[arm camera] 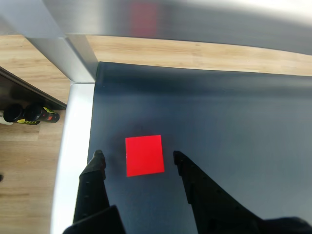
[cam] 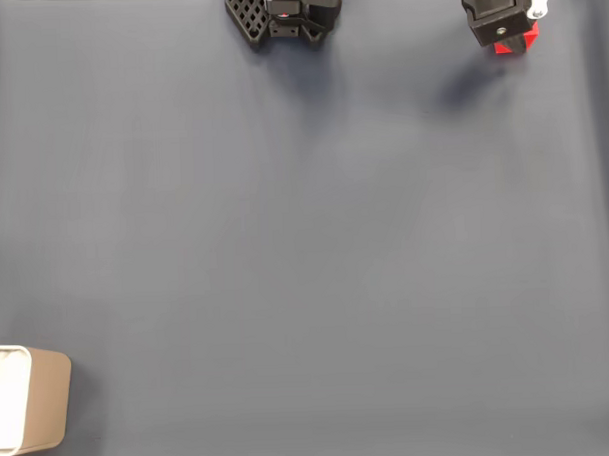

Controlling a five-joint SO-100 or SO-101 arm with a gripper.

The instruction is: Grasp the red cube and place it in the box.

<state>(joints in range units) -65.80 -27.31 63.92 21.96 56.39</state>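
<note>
Below you, dark grey mat (cam: 305,238) w/ tan box (cam: 45,402) at fixed view's bottom-left edge. Your gripper (arm camera: 137,157) is wide open, empty, straddling red cube (arm camera: 144,155) w/o touching, near mat's top-right corner.

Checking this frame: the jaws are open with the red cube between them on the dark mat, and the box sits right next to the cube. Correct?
Not quite. The box is not next to the red cube. In the fixed view it sits at the lower left edge, while the cube lies at the top right under the gripper. The rest holds: the wrist view shows open jaws either side of the cube on the dark mat.
</note>
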